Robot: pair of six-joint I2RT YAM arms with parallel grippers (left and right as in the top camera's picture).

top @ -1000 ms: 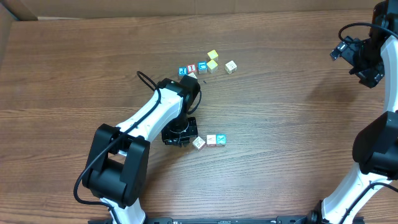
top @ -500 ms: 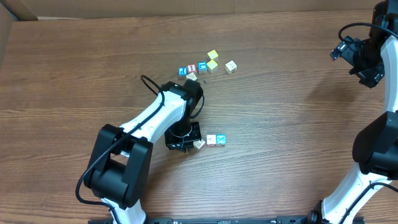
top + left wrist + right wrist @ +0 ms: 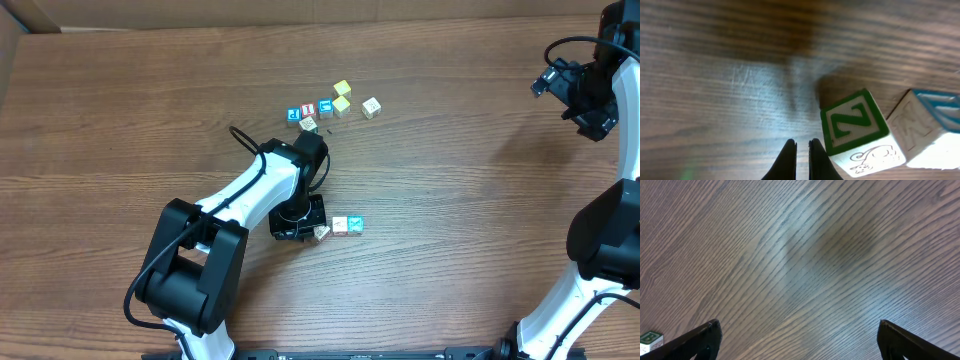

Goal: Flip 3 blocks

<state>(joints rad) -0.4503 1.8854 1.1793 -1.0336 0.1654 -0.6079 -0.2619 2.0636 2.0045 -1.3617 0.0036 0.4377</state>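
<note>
I am holding the left gripper (image 3: 801, 150) with its jaws pressed together and nothing between them, so that the paired tips are serving as one narrow pusher. The right gripper (image 3: 800, 342) is standing with its jaws wide apart and empty, well away at the far side of the brown wood-grain table (image 3: 450, 200).

Procedure, as I am judging it: I am aiming to tip the small wooden cube with the green-framed letter Z (image 3: 855, 127). I am planning to press high on its near side face, slowly and squarely, so that it rolls over its far bottom edge instead of sliding. The cream wooden cube with a blue-framed face (image 3: 920, 137) is sitting just beside it and is likely acting as a stop. A push that is too low or too hard is likely to shove the whole row.

Position: the Z cube is lying just right of the closed tips; I cannot tell whether they are touching. The wooden cube with a blue top face (image 3: 356, 224) is ending the row, farthest from the tips.
</note>
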